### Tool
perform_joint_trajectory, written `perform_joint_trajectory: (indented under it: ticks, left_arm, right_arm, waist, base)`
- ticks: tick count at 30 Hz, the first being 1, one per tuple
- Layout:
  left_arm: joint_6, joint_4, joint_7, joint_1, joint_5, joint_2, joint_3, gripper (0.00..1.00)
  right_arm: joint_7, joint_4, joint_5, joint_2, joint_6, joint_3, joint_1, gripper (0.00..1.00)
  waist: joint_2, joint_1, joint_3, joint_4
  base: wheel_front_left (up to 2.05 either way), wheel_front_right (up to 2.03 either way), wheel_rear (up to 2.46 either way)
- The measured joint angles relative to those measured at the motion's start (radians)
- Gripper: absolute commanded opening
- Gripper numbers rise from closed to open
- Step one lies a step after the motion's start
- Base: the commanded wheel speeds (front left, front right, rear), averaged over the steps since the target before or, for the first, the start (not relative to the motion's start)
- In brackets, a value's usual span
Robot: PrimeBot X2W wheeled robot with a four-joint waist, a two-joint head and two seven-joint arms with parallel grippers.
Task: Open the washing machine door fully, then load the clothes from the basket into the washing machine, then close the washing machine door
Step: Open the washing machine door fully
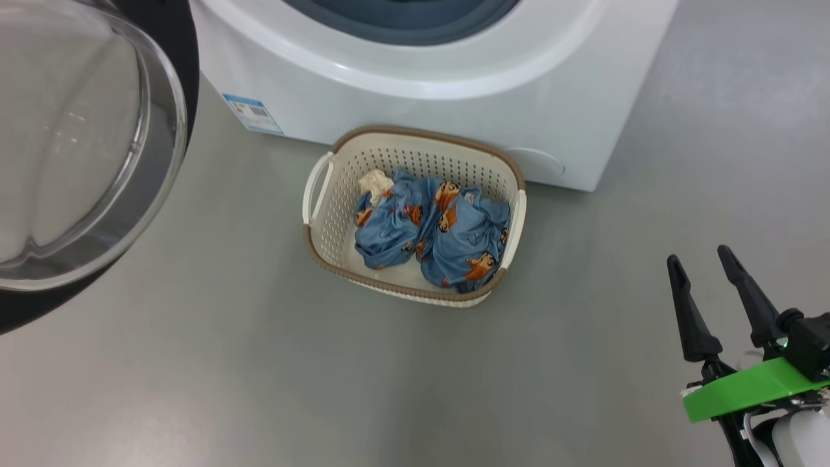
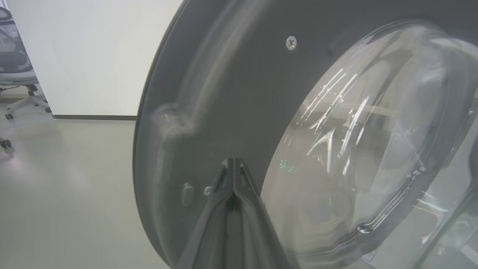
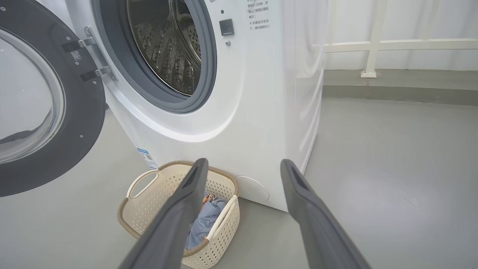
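On the left, the big round door (image 1: 84, 149) of the washing machine hangs wide open. It has a shiny black rim and a bulging clear glass middle. In the right wrist view, the door (image 3: 74, 123) hangs on two metal hinges at the left side of the round hole.

The left gripper (image 2: 233, 166) is up close to the dark inside face of the door (image 2: 231, 93), beside the glass. Its two fingers are pressed together with nothing between them. I cannot tell if the tips touch the door.

Next comes the white washing machine (image 1: 421, 97). A small blue sticker (image 1: 253, 115) is low on its front. Inside the grey rubber ring (image 3: 209, 74) is the steel drum (image 3: 168, 48), full of little holes.

The basket (image 1: 415, 162) sits on the grey floor (image 1: 194, 357) just in front of the machine, below the round hole. The clothes (image 1: 454, 240) are all in the basket. There are two blue bundles with orange-brown figures, side by side. A small cream cloth (image 1: 376, 183) lies at the back left, touching the left bundle.

On the right, the right gripper (image 1: 699, 255) is above the floor, well apart from the basket. Its two dark fingers are spread wide and hold nothing.
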Motion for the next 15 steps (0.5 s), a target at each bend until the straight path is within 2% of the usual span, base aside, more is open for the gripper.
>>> perform_joint_trajectory:
  ticks: [4,5,7,8,9,10,14,15]
  left_arm:
    - [-0.021,-0.049,0.0,0.07,0.003,-0.034,-0.009,0.0]
    - [-0.026,-0.06,0.0,0.084,0.003,-0.04,-0.015,0.07]
    - [-0.033,-0.084,0.0,0.111,0.0,-0.047,-0.024,0.43]
    - [-0.035,-0.097,0.0,0.125,-0.004,-0.047,-0.03,0.65]
    - [-0.036,-0.11,0.0,0.14,-0.006,-0.047,-0.037,0.97]
    - [-0.039,-0.12,0.0,0.156,-0.01,-0.047,-0.048,1.0]
    - [-0.039,-0.17,0.0,0.231,-0.055,-0.047,-0.154,1.0]
    - [-0.039,-0.17,0.0,0.231,-0.055,-0.047,-0.154,1.0]
  right_arm:
    - [0.0,0.004,0.0,0.009,0.0,0.0,0.023,1.0]
    - [0.0,0.004,0.0,0.012,0.0,0.0,0.023,1.0]
    - [0.0,0.005,0.0,0.021,0.0,0.001,0.025,1.0]
    - [0.0,0.004,0.0,0.024,0.0,0.002,0.031,1.0]
    - [0.0,0.005,0.0,0.026,0.0,0.002,0.041,1.0]
    - [0.0,0.006,0.0,0.028,0.0,0.002,0.05,1.0]
    - [0.0,0.007,0.0,0.032,0.0,0.002,0.073,1.0]
    - [0.0,0.007,0.0,0.032,0.0,0.002,0.073,1.0]
  waist:
    - [0.0,0.0001,-0.04,0.0]
    - [0.0,0.0,-0.05,0.0]
    - [0.0,0.0001,-0.07,-0.001]
    - [0.0,0.0,-0.079,-0.002]
    - [0.0,0.0,-0.089,-0.003]
    - [0.0,0.0,-0.098,-0.004]
    - [0.0,0.0001,-0.133,-0.01]
    - [0.0,0.0001,-0.133,-0.01]
  base:
    - [0.0,0.0,0.0]
    - [0.0,0.0,0.0]
    - [0.0,0.0,0.0]
    - [0.0,0.0,0.0]
    - [0.0,0.0,0.0]
    - [0.0,0.0,0.0]
    - [0.0,0.0,0.0]
    - [0.0,0.0,0.0]
